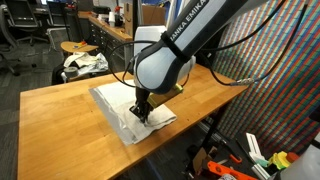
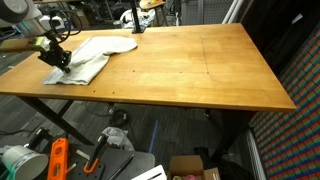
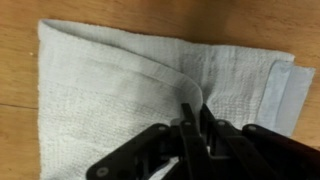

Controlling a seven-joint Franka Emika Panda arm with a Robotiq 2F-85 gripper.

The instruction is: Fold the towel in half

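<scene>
A white-grey towel (image 1: 125,104) lies on the wooden table (image 1: 60,105), near its front edge. It also shows in an exterior view (image 2: 92,56) at the table's far left corner, and fills the wrist view (image 3: 110,90). My gripper (image 1: 140,112) is down on the towel, also seen in an exterior view (image 2: 57,58). In the wrist view my gripper (image 3: 195,112) has its fingers pressed together on a raised pinch of towel cloth. A fold ridge runs from the fingertips toward the upper left. The towel's right edge shows doubled layers.
A stool (image 1: 82,50) with crumpled cloth stands behind the table. Office chairs and desks are at the back. A colourful mesh panel (image 1: 270,70) stands beside the table. Tools and boxes (image 2: 60,158) lie on and next to a dark side table near the table edge.
</scene>
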